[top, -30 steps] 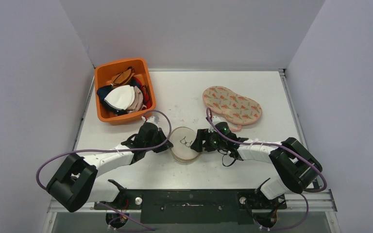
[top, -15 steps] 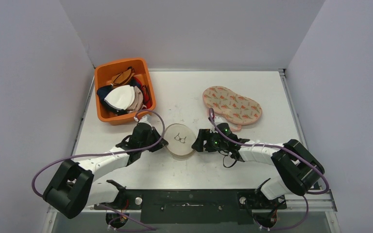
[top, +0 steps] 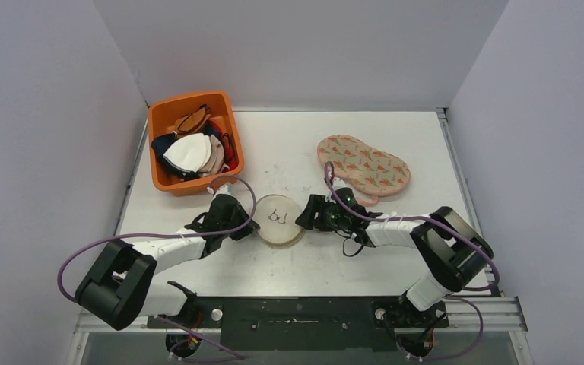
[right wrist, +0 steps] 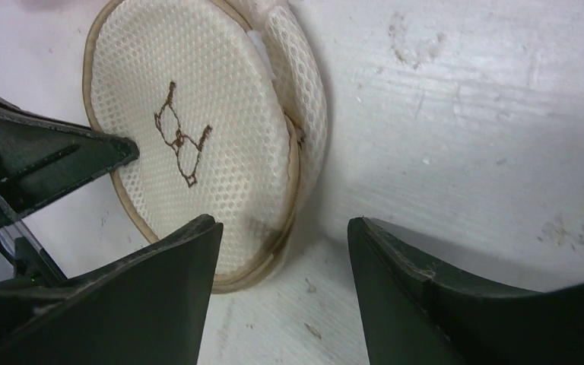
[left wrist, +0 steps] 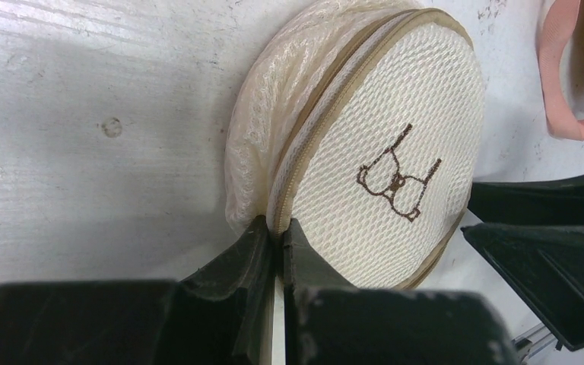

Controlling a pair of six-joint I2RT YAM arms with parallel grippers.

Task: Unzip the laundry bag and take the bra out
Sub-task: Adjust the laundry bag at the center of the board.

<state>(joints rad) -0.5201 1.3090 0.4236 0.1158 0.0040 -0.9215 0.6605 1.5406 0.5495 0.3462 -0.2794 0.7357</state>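
The laundry bag [top: 277,221] sits mid-desk [top: 289,144] between my arms. It looks like light, soft mesh that will buckle, so its zip seam is the hold. My left pincer [left wrist: 276,243] is pressed together on that seam, arm low and outstretched. My right pincer [right wrist: 283,228] stands spread at the far rim.
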